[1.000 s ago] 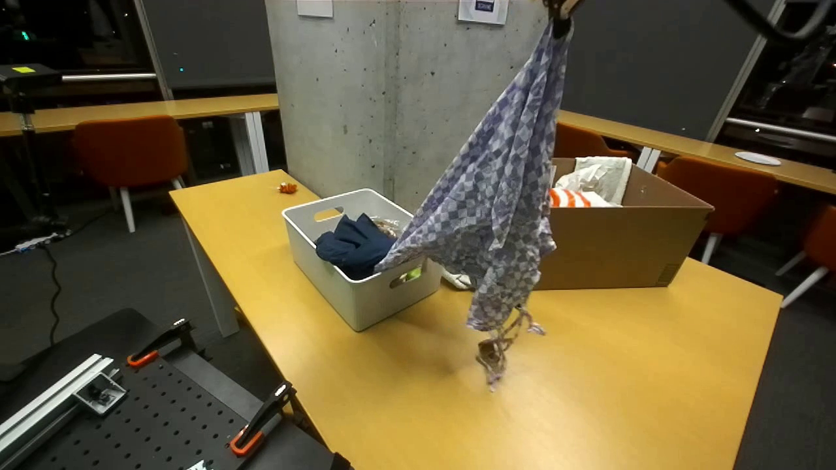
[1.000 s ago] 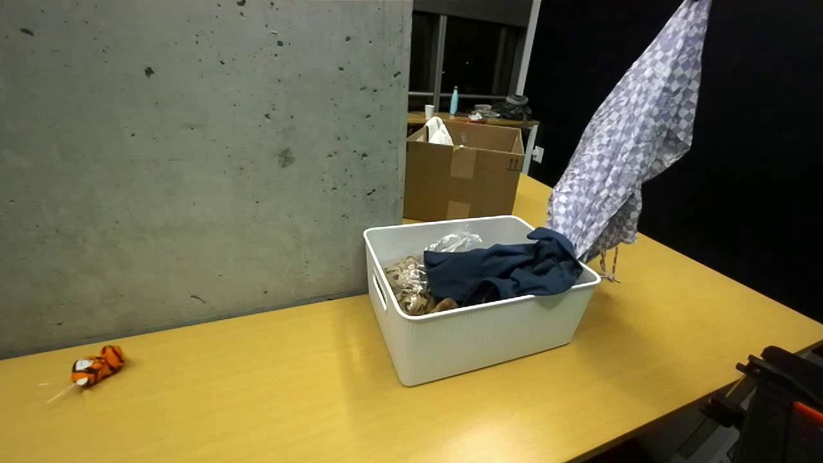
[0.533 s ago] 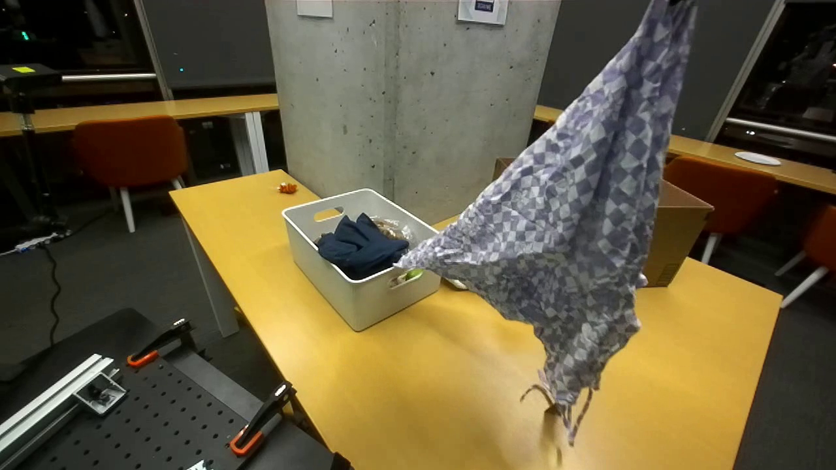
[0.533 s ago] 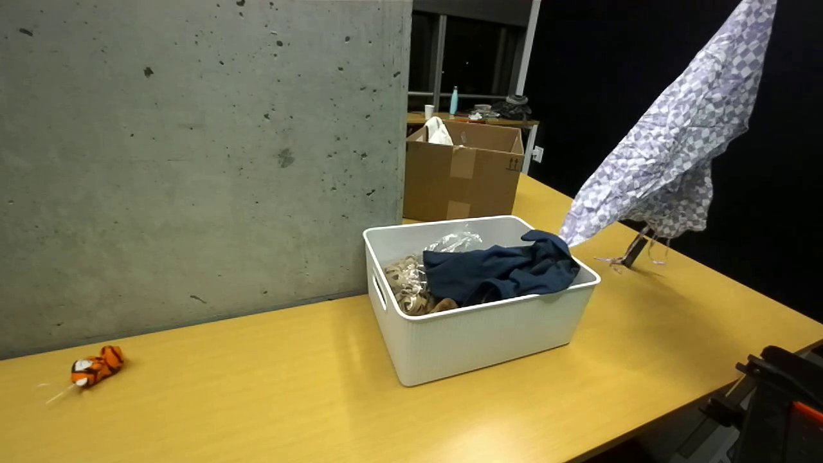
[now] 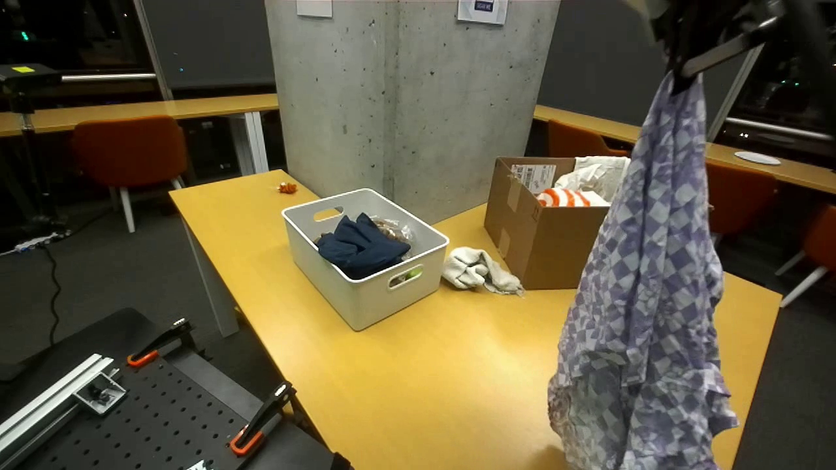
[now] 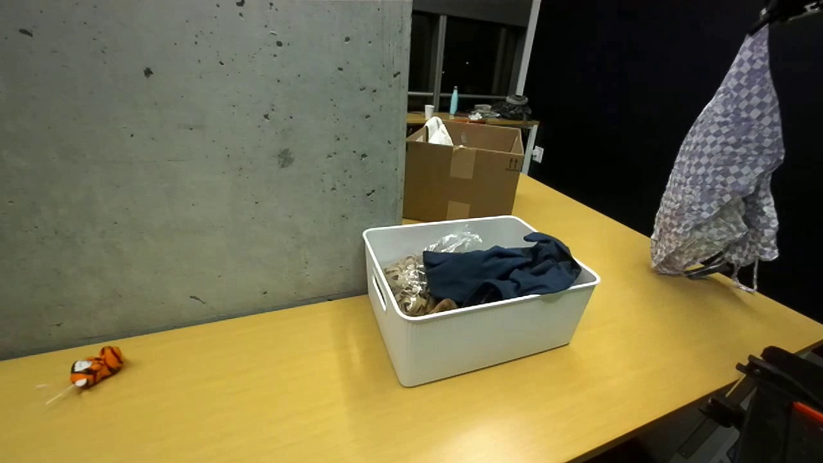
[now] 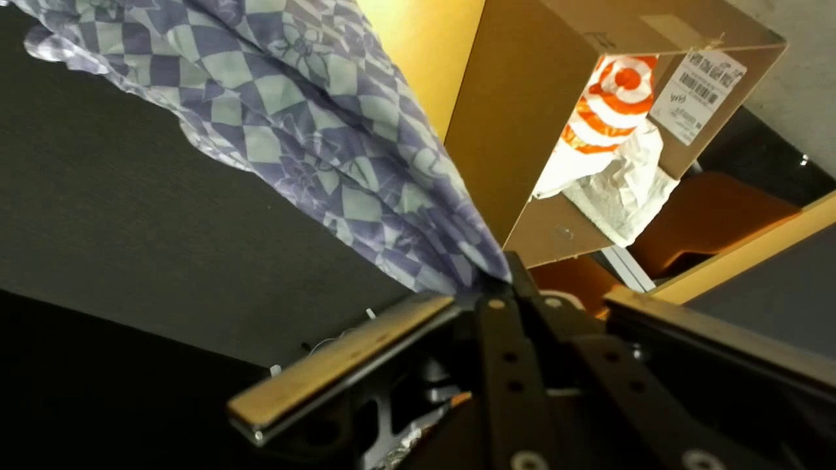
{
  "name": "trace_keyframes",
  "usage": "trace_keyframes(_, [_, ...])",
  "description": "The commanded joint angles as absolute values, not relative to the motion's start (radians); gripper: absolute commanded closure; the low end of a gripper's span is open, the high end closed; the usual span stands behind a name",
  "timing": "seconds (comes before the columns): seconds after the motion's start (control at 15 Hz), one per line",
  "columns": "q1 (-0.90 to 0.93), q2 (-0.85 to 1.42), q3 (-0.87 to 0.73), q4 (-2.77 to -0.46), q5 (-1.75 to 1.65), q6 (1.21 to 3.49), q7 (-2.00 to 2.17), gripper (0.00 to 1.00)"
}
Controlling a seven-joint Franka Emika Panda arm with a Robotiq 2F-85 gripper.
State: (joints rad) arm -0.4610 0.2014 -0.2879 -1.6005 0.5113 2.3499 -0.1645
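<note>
**Well apart from the white, oblong plastic bin (image 5: 379,301): a long, purple-and-pale checked fabric cloth (image 5: 653,281) hangs**

Around that bin spreads a broad yellow wood-toned tabletop (image 5: 418,391). Near the bin stands a large brown cardboard box (image 5: 555,251), not touching it. Past the bin's boxward end, wholly outside the bin, the cloth hangs from the lone dark metal two-fingered pincer (image 5: 683,82). That pincer is clenched on the cloth's gathered top end. The relation that seems to matter most: nearly all the fabric lies straight below the pincer, long axis close to upright, widening downward, so the hem, rather than the grip, likely sets the clearance. Whether the hem touches the tabletop cannot be told.

Inside the bin, a crumpled navy-blue fabric garment (image 5: 361,247) shows in both exterior views; beside it, a brown patterned bundle in clear plastic (image 6: 408,283) is plainer in an exterior view. Between the bin and the box, a crumpled off-white textile (image 5: 480,271) appears in an exterior view. The wrist view leaves the bin out, yet looks into the box at an orange-and-white striped item (image 7: 601,108) and picks out flower outlines on the cloth. Thin strings (image 6: 755,275) dangle below the cloth in an exterior view.
</note>
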Motion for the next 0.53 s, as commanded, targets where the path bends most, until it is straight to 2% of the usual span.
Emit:
trace_keyframes(0.0, [-0.392, 0.186, -0.236, -1.708, 0.49, 2.451, -0.187, 1.0])
trace_keyframes(0.47, [-0.36, 0.287, -0.128, -1.895, 0.633, 2.572, -0.334, 1.0])
